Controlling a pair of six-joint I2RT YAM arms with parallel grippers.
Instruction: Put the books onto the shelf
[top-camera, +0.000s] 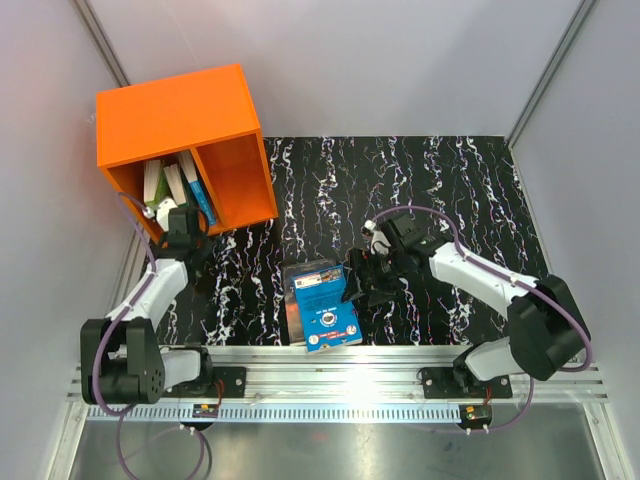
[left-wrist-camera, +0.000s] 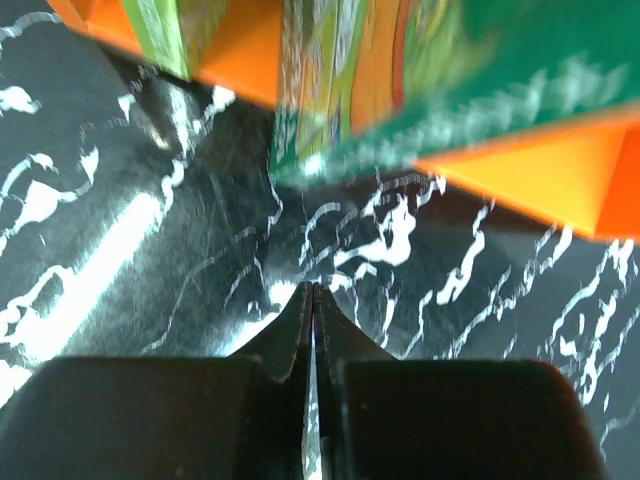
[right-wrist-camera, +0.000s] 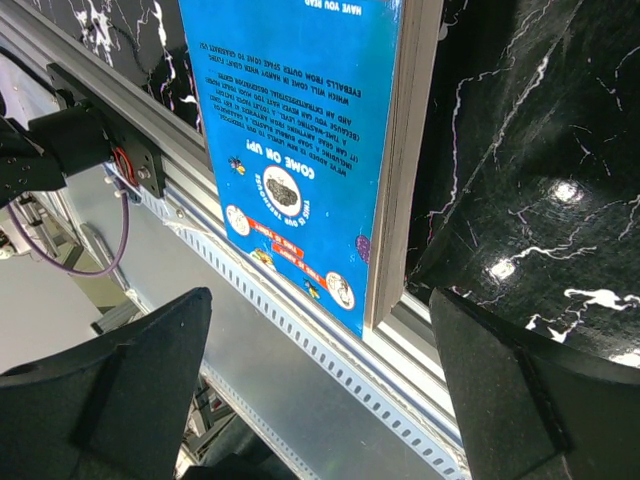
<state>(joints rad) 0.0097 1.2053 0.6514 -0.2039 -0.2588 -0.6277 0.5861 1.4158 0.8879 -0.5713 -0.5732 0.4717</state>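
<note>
Blue book (top-camera: 322, 308) lay flat atop a small stack, near edge over the rail (top-camera: 400, 362), likely giving a lip to grasp. Right gripper (top-camera: 358, 285) gaped wide just beside it, holding nothing. Farther left, left gripper (top-camera: 180, 228) was pinched shut, empty, at the shelf (top-camera: 180, 115) mouth. Books (top-camera: 178, 185) leaned in the left compartment; the right one looked free.

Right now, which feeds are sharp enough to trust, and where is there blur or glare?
Top external: sharp, with a bright glare band on the metal rail. Left wrist: the shelved books are smeared and out of focus; the table below is clearer. Right wrist: print on the blue book reads crisply, with small highlights on the glossy table.
</note>
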